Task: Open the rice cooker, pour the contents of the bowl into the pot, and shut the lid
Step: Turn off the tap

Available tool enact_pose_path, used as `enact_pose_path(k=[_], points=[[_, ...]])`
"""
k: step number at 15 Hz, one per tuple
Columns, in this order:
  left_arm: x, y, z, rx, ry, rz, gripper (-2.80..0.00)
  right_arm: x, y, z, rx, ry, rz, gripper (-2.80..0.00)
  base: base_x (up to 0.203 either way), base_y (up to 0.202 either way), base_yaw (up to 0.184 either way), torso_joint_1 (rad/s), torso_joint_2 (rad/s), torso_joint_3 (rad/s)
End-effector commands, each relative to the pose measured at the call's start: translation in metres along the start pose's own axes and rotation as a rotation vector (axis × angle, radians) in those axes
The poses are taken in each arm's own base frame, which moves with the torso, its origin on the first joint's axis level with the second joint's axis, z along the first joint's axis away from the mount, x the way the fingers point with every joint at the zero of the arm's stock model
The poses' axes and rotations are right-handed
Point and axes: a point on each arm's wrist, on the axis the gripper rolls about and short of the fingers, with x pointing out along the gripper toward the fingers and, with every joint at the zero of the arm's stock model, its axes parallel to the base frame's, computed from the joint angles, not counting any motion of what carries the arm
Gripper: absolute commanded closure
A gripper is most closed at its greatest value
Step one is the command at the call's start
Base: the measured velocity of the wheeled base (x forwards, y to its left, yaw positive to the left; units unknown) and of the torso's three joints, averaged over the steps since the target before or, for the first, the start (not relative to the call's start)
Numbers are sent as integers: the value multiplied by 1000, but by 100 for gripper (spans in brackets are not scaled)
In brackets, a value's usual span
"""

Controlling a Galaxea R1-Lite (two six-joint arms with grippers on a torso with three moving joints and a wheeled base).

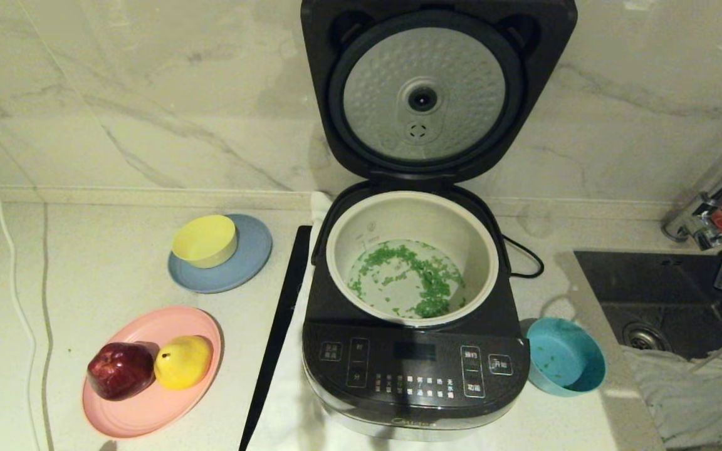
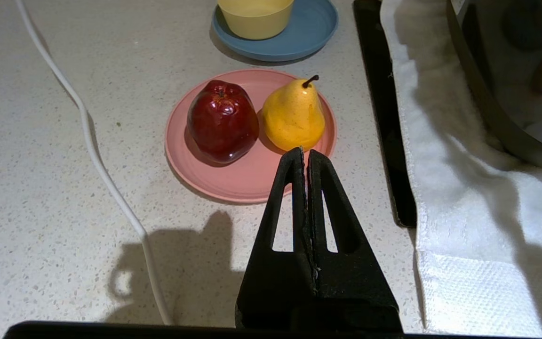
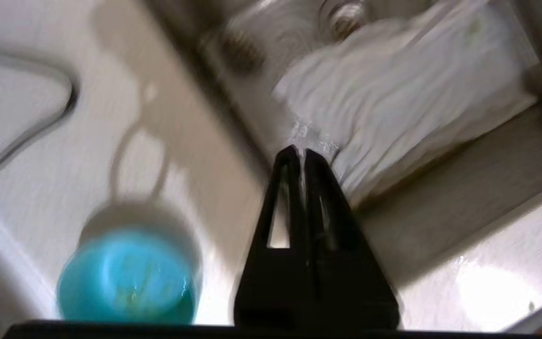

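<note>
One teal bowl [image 3: 125, 278] sits beside the closed, empty right end effector [image 3: 301, 153].

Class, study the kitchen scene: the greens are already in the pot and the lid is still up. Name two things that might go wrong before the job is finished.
1. The lid stands fully upright against the wall; the shut right claw, now over the sink, may slip off pushing it down.
2. The emptied bowl sits right beside the rice cooker near the sink's edge; a sweeping arm might knock it in.
</note>
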Motion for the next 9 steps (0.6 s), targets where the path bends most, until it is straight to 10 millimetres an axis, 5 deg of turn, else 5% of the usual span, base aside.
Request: enact_pose_path(k=[1,9], points=[[1,0,-2,0,7,0,0,35,0,4,12,-22,-112,0,0,0,0,0,0,0],[1,0,-2,0,7,0,0,122,-35,36,-18,-297,-331,0,0,0,0,0,0,0]])
